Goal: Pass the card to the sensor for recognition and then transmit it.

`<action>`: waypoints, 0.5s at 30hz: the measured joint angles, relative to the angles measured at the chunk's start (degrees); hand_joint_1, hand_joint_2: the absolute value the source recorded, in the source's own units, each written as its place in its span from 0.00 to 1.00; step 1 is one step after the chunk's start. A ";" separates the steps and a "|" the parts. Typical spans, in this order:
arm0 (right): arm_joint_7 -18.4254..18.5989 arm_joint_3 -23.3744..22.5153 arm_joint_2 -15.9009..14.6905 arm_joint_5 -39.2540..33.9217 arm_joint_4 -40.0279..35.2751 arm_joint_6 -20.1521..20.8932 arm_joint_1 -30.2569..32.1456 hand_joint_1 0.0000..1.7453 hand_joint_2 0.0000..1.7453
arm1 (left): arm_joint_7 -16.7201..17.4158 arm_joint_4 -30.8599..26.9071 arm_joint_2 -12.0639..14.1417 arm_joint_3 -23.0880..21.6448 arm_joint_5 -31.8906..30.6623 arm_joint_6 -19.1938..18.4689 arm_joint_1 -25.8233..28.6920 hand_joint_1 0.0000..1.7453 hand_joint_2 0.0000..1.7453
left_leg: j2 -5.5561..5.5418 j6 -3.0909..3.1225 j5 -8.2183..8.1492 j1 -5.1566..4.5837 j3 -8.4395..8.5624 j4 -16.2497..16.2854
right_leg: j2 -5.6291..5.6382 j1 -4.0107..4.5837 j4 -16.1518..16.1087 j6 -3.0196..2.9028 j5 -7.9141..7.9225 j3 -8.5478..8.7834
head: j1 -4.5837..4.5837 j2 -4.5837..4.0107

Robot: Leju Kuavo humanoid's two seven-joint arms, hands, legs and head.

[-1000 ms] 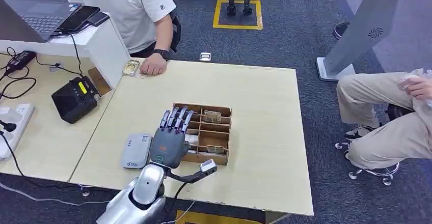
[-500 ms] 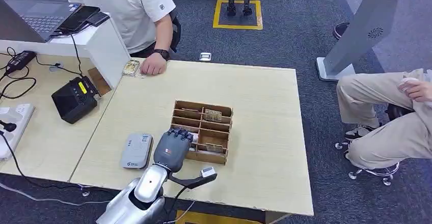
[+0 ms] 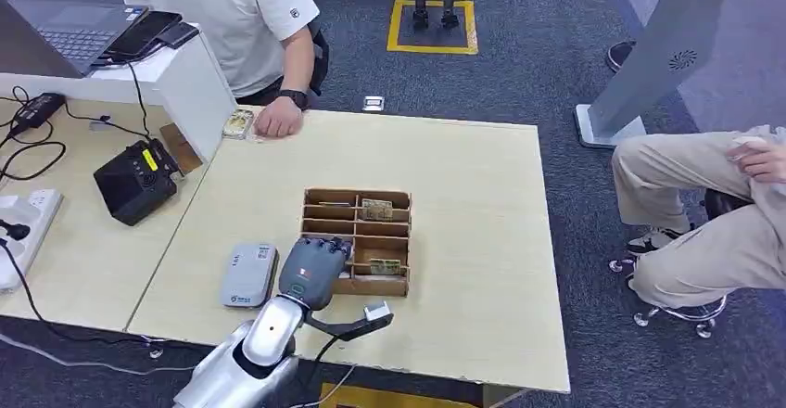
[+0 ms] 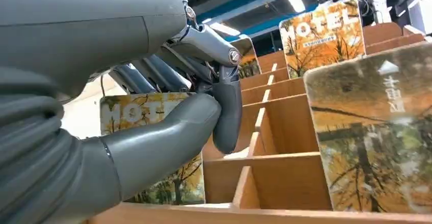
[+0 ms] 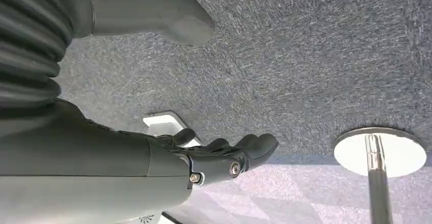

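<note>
Head view shows the layout from left to right: one black box (image 3: 136,181) on the side desk, one grey card reader (image 3: 248,275) on the near left of the table (image 3: 463,176), then one wooden card rack (image 3: 357,239) near the table's middle, and two people, one seated at the far left and one at the right.

The left hand (image 3: 315,269) is at the rack's near left corner. In the left wrist view, its thumb (image 4: 158,145) and fingers (image 4: 226,109) are closed on a hotel card (image 4: 153,147) standing in that corner slot, so the card appears pinched but not yet lifted. The right hand (image 5: 204,158) hangs over the floor, loosely open and holding nothing.

Card count: four visible in the left wrist view, one pinched and three others standing in slots.

Risks, as judged:
- A lift off the vertical could drag the light rack along with the card.
- A shallow pinch could let the card slip on the way left to the reader.
</note>
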 joint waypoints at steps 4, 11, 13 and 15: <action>-0.26 0.00 0.00 -0.28 0.00 0.00 0.00 0.00 1.00 | -0.02 0.00 0.02 0.00 0.00 1.45 0.01 1.00 1.00 | 0.00 0.00 0.00 0.00 -0.01 0.00 | 0.00 0.00 0.00 0.00 0.00 0.00 | 0.00 0.00; -0.68 0.00 0.00 -0.24 0.00 0.00 0.00 0.00 1.00 | -1.14 0.00 0.02 0.00 0.02 5.80 0.26 1.00 1.00 | -0.01 0.00 0.00 0.00 -0.02 0.00 | -0.01 0.00 0.00 0.00 0.00 0.00 | 0.00 0.00; -1.03 0.00 0.00 -0.28 0.00 0.00 0.00 0.00 1.00 | -1.55 -0.02 0.00 0.02 0.06 7.97 0.37 1.00 1.00 | -0.01 0.00 0.00 0.00 -0.02 0.00 | -0.01 0.00 0.00 0.00 0.00 0.00 | 0.00 0.00; -1.16 0.00 0.00 -0.28 0.00 0.00 0.00 0.00 1.00 | -2.36 -0.15 0.00 0.20 0.15 10.30 0.62 1.00 1.00 | -0.01 0.00 0.00 0.00 -0.02 0.00 | -0.01 0.00 0.00 0.00 0.00 0.00 | 0.00 0.00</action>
